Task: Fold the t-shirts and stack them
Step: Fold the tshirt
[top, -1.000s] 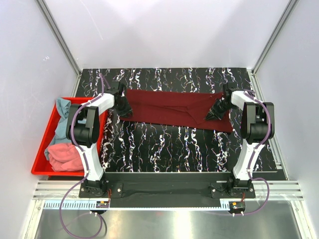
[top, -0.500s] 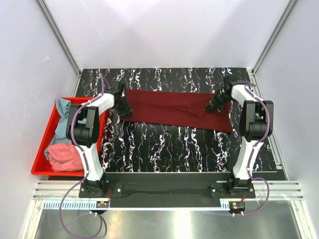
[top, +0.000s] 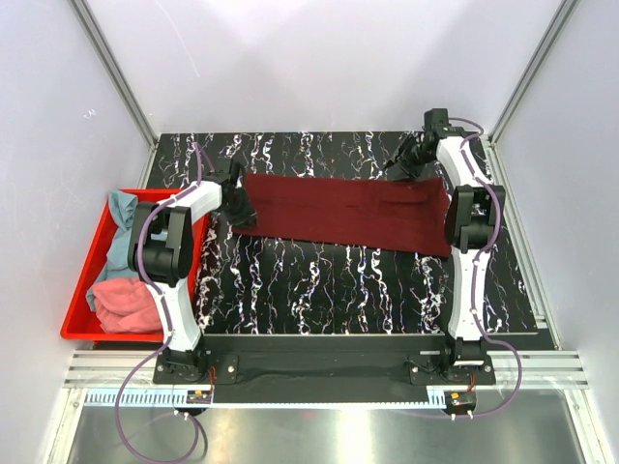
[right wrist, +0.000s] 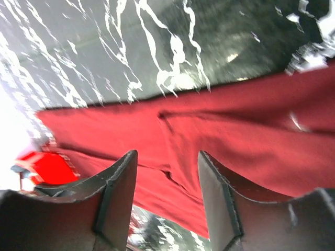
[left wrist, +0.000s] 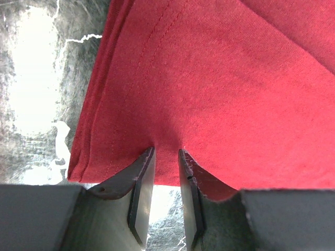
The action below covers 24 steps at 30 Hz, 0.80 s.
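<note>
Maroon t-shirt [top: 338,213], folded into a long flat band, lies across the far half of the black marbled table [top: 329,290], running from 10 o'clock to 2 o'clock in the overhead view. The left gripper [top: 240,208] sits at the band's 10 o'clock end. Its wrist view shows the two fingers close together, at the edge of the maroon t-shirt, with cloth lying flat beneath the narrow gap. The right gripper [top: 401,162] is at 1 o'clock, by the band's far edge. In its wrist view the fingers are spread apart with nothing between them, and the cloth lies below.

Off the table at 9 o'clock sits a red bin [top: 82,324]. A teal-blue t-shirt [top: 121,227] is crumpled in its far part, and a coral pink t-shirt [top: 126,304] is bunched in its near part.
</note>
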Motion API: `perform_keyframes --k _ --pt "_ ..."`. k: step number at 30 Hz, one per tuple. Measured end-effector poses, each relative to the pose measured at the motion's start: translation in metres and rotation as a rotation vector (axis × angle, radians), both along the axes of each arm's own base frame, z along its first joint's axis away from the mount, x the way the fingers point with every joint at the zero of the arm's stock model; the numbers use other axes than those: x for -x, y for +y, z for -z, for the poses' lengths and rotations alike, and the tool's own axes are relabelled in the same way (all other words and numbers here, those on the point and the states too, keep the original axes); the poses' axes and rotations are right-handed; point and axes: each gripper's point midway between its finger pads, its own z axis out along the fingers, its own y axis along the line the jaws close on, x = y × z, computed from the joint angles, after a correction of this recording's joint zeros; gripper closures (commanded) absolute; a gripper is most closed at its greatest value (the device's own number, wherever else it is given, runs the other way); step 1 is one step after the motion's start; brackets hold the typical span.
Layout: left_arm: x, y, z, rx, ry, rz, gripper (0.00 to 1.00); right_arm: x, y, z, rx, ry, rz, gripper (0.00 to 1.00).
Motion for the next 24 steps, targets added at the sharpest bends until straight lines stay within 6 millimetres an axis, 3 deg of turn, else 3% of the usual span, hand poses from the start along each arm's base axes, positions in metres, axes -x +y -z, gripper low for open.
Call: perform_keyframes --k 3,7,12,16,24 --pt "0.003 0.002 -0.002 -0.013 0.005 0.004 0.69 0.015 -0.008 -0.008 0.072 0.005 -0.028 0.42" --pt "0.005 0.007 -0.004 -0.039 0.007 0.009 0.69 0.058 -0.022 -0.014 0.163 0.046 -0.063 0.42" --pt "0.008 0.011 -0.004 -0.059 0.019 0.010 0.69 0.104 -0.036 -0.004 0.248 0.113 -0.100 0.44" --pt "0.009 0.012 -0.004 -0.069 0.021 0.015 0.69 0.115 -0.044 0.011 0.291 0.150 -0.112 0.46" --pt "0.014 0.015 0.001 -0.080 0.039 0.014 0.67 0.113 -0.046 0.014 0.299 0.152 -0.107 0.46"
